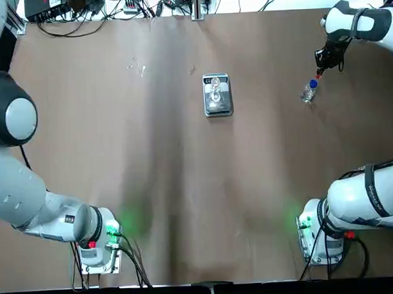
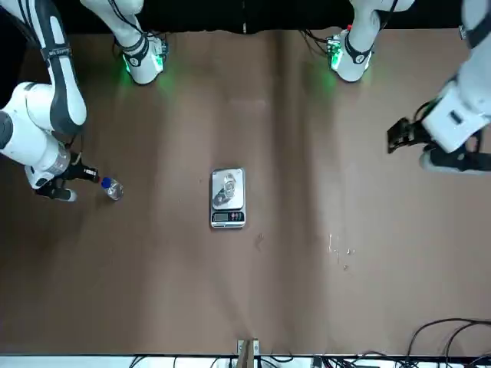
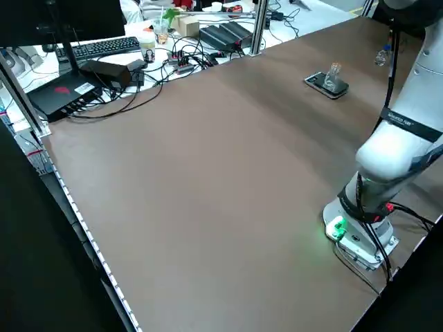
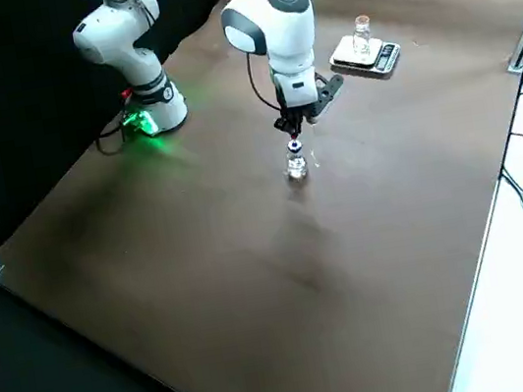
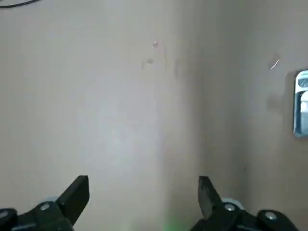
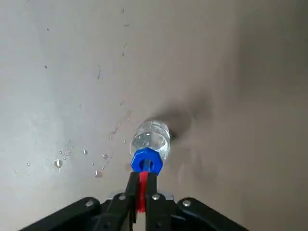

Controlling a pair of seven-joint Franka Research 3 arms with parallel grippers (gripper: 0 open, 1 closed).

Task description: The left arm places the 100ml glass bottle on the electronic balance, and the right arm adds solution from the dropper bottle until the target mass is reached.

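The glass bottle (image 4: 362, 36) stands upright on the pan of the balance (image 4: 381, 57), which sits on the bench (image 1: 178, 186) between the 2 arms' sides. The balance's display (image 2: 220, 217) is on the side away from the robot; its reading is too small to make out

The left pincer (image 5: 143, 187) hangs above the bench on the robot's left, well apart from the balance. Its 2 fingers are spread wide with nothing between them

The right pincer (image 6: 143, 179) is on the robot's right, also well apart from the balance. It is closed on the dropper (image 6: 143, 191), its 2 fingers pinching the red bulb from both sides. Below the bulb is the blue collar (image 6: 147, 160), at the neck of the clear dropper bottle (image 4: 296, 164). That bottle stands on the bench

Small drops (image 6: 58, 163) lie on the bench near the dropper bottle, and more wet spots (image 1: 141, 69) show on the balance's left. Dark cables (image 3: 149, 86) lie past the bench's far edge, near a keyboard (image 3: 105, 48)
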